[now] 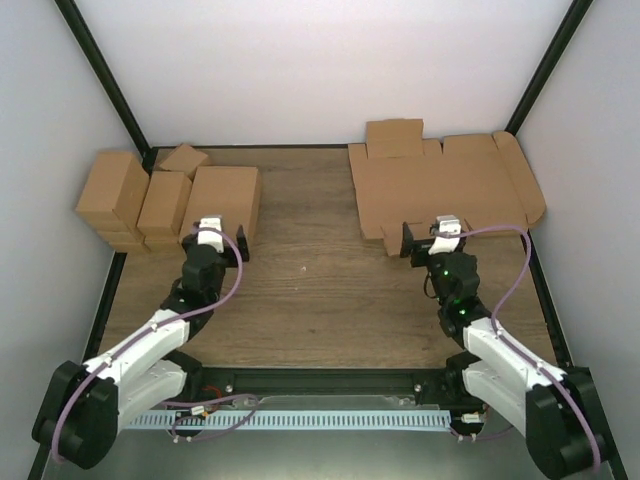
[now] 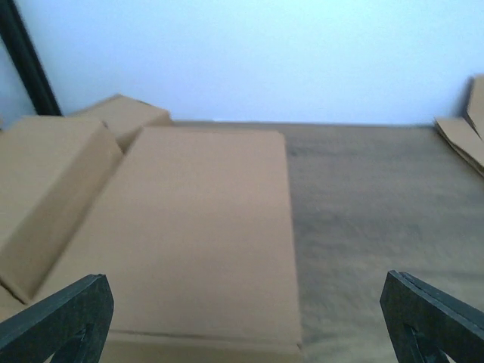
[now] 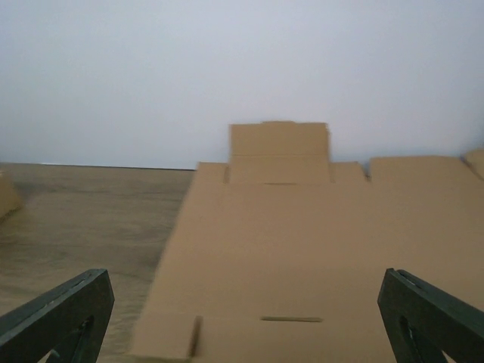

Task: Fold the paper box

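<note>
The paper box [image 1: 225,195] stands folded at the left of the table, a broad, shallow brown carton with its lid down. In the left wrist view its flat top [image 2: 197,227] fills the lower left. My left gripper [image 1: 215,235] sits just in front of the box, open, with its dark fingertips [image 2: 64,318] spread wide and nothing between them. My right gripper [image 1: 430,232] is across the table at the near edge of a flat cardboard sheet [image 1: 440,190]. It is open too, and in the right wrist view [image 3: 242,321] it holds nothing.
Smaller brown cartons [image 1: 110,195] are stacked left of the box, seen close in the left wrist view [image 2: 45,189]. The flat sheet [image 3: 302,242] has slits, a tab at the back and rounded flaps at its right end [image 1: 525,190]. Black frame posts stand at both back corners.
</note>
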Available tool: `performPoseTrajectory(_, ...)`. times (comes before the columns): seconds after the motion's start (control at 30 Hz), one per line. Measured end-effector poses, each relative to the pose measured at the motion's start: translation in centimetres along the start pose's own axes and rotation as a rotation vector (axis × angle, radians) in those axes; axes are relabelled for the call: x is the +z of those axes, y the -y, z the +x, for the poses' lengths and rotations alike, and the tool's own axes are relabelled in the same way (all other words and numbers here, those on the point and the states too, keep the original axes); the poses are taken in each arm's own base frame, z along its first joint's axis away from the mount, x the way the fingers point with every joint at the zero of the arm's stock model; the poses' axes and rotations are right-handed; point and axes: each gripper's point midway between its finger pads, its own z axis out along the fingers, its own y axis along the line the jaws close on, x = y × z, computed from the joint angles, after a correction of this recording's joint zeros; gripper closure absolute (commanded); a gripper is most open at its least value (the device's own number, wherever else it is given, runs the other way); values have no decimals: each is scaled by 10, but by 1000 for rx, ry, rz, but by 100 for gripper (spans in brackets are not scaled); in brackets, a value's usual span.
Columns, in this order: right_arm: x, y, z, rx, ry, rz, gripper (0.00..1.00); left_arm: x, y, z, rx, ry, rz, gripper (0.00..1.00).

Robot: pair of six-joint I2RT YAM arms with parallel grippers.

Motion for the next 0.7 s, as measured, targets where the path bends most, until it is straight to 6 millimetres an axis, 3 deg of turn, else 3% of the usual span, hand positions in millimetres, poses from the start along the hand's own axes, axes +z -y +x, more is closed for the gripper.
performPoseTrajectory(0.13, 11, 35, 11, 4, 2, 86, 2, 3, -29, -15, -38, 85, -97, 0)
performPoseTrajectory(0.23, 13, 55, 26, 5, -7, 126, 2, 8, -57, -15, -62, 118, -173, 0)
performPoseTrajectory(0.37, 25, 57, 45, -22, -44, 105, 4, 25, -87, -4, -72, 98, -245, 0)
performPoseTrajectory(0.47, 32, 54, 57, -34, -60, 71, 6, 35, -91, 5, -53, 80, -236, 0)
performPoseTrajectory(0.7, 47, 69, 93, 2, -130, 50, 5, 51, -92, 14, 7, 73, -203, 0)
